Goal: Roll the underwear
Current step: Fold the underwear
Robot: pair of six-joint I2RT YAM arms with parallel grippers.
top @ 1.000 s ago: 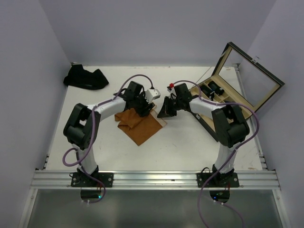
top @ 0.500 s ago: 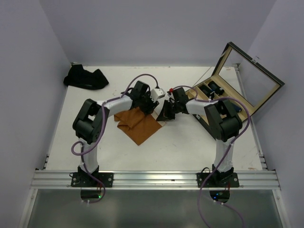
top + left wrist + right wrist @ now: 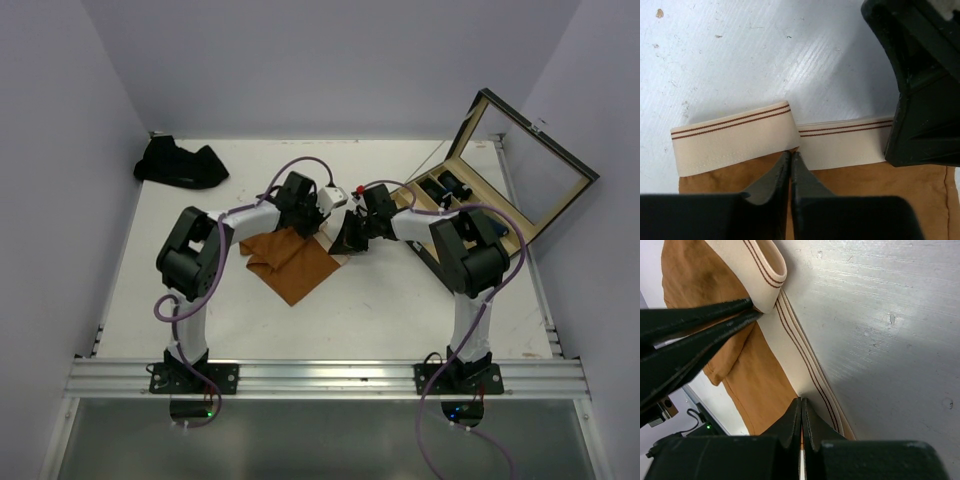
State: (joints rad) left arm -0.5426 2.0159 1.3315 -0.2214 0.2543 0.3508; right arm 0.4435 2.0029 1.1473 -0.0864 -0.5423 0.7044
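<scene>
One orange brief (image 3: 295, 262), one dark cloth heap (image 3: 180, 163) whose pieces cannot be counted, one wooden box (image 3: 520, 190), two arms (image 3: 215, 250).

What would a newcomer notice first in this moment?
The rust-orange underwear in the middle of the table draws the eye, with both arms meeting over it. The left gripper and right gripper are each pinched shut on its cream waistband. Next come the wooden box standing open at the right edge, and a dark cloth heap at the far left corner.
</scene>
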